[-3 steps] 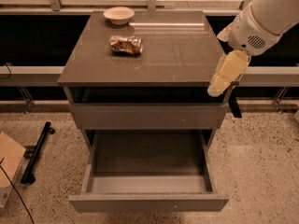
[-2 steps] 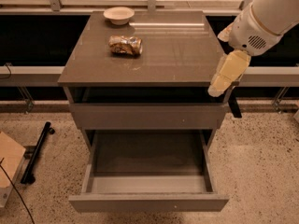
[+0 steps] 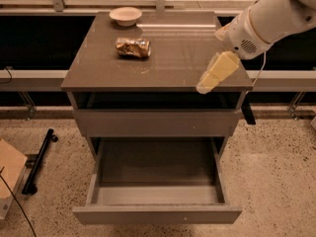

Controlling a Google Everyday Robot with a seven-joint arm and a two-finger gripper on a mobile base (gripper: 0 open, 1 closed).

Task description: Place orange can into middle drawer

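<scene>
The orange can (image 3: pixel 132 47) lies on its side on the grey-brown cabinet top (image 3: pixel 173 58), left of centre and towards the back. The middle drawer (image 3: pixel 157 164) is pulled out below, and its floor is bare. My gripper (image 3: pixel 210 79) hangs from the white arm (image 3: pixel 266 23) over the front right part of the cabinet top. It is well to the right of the can and holds nothing that I can see.
A shallow white bowl (image 3: pixel 125 15) sits at the back of the top, behind the can. A like grey drawer front (image 3: pixel 155 122) is closed above the open drawer. A black bar (image 3: pixel 39 159) and a cardboard box (image 3: pixel 10 169) lie on the speckled floor at the left.
My gripper has moved left, from beyond the cabinet's front right corner to over the top. The can, bowl and drawer have not moved.
</scene>
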